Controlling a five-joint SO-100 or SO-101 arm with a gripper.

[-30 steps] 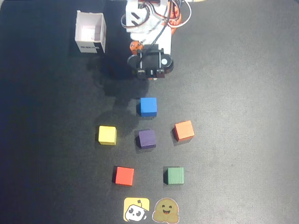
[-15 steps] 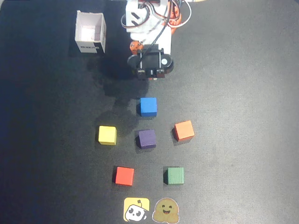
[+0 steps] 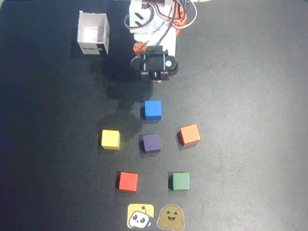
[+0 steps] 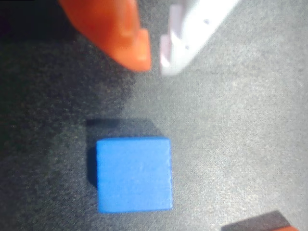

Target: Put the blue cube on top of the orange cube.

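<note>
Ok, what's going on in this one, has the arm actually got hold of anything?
Not yet. The gripper hangs empty above the dark mat, its two fingers nearly together, just short of the blue cube, which sits untouched in front of the arm. The orange cube it should end up on lies apart, lower right of the blue one in the overhead view, with nothing on it. Purple, yellow, red and green cubes sit around them, and a white box stands beside the arm's base.

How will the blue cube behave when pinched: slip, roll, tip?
The blue cube looks rigid with flat matte faces, so it probably grips squarely without slipping. It sits flat on the mat, unlikely to roll. Small, so likely light.
</note>
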